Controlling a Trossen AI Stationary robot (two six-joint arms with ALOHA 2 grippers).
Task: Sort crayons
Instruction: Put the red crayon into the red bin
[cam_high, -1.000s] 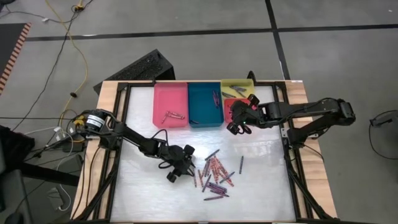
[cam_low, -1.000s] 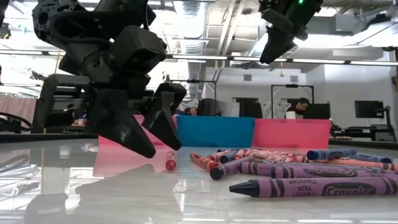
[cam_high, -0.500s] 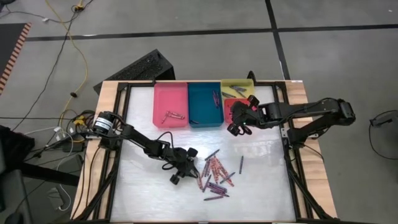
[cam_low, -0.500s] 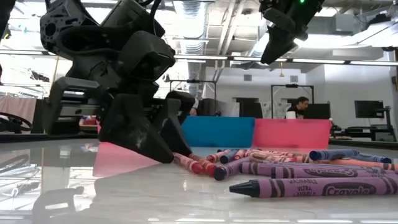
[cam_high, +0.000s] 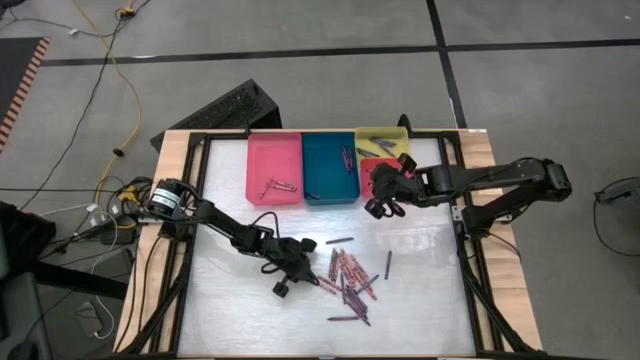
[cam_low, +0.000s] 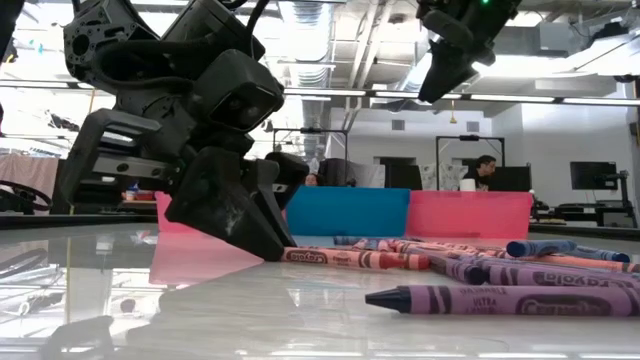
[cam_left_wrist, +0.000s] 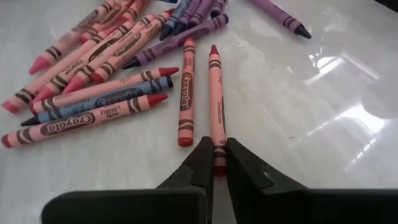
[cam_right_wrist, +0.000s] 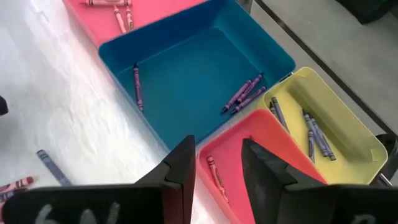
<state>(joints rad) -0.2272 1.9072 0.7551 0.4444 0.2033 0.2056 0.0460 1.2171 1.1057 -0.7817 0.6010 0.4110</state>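
Observation:
A loose heap of red, pink, purple and blue crayons (cam_high: 350, 280) lies flat on the white table top. My left gripper (cam_high: 300, 258) is down at the heap's left side, shut on one red crayon (cam_left_wrist: 215, 93). My right gripper (cam_high: 382, 205) hangs open and empty above the table, at the near edge of the red tray (cam_high: 372, 168). In the right wrist view its fingers (cam_right_wrist: 180, 168) stand apart over that tray's rim. In the low view my left gripper (cam_low: 265, 245) touches the table and my right gripper (cam_low: 445, 70) is high up. My left gripper pinches the red crayon's blunt end (cam_left_wrist: 217, 154) between its two fingertips. The fingers slant down from the table's left and lie in line with the crayon. Only the fingers' free ends reach it (cam_low: 295, 256). The crayon lies flat on the table, tip pointing away.
Along the far edge stand a pink tray (cam_high: 275, 170), a teal tray (cam_high: 330, 168), a yellow tray (cam_high: 382, 140) and the red one, each with a few crayons inside. One crayon (cam_high: 340, 241) and another (cam_high: 387, 263) lie apart from the heap. The near left table is bare.
My left gripper has dropped to the table and shut on the red crayon's end. Some crayons in the heap have been nudged, and one now lies apart on its far side.

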